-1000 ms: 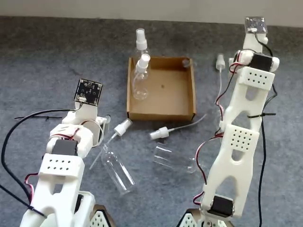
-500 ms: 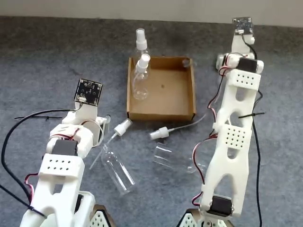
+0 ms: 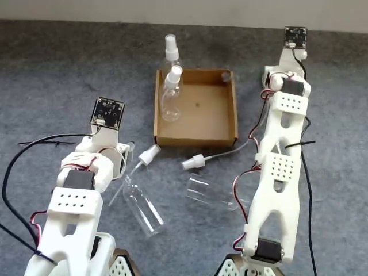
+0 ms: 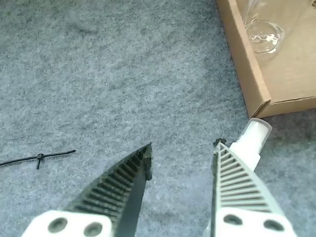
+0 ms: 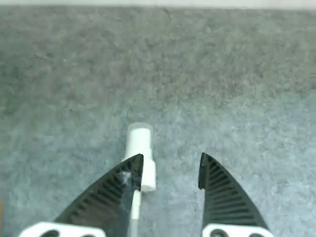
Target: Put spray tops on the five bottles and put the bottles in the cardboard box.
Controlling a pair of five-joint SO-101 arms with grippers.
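The open cardboard box point(image 3: 227, 118) holds one capped bottle point(image 3: 171, 95), whose clear base point(image 4: 264, 33) lies inside the box wall point(image 4: 249, 81). A second capped bottle point(image 3: 172, 50) stands behind the box. Two uncapped bottles point(image 3: 142, 207) point(image 3: 210, 192) lie on the carpet in front. Loose spray tops point(image 3: 148, 154) point(image 3: 194, 163) lie between them and the box. My left gripper point(image 4: 182, 148) is open, with a spray top point(image 4: 254, 136) just outside its white finger. My right gripper point(image 5: 170, 168) is open at the back right, a third spray top point(image 5: 139, 148) against its left finger.
A black cable tie point(image 4: 37, 159) lies on the grey carpet left of the left arm point(image 3: 77, 190). The right arm point(image 3: 282, 155) stretches along the box's right side. A small clear object point(image 3: 225, 75) sits at the box's back right corner.
The right arm has swung left and reached farther back, so it now covers the spray top at the back right. The left arm has kept still.
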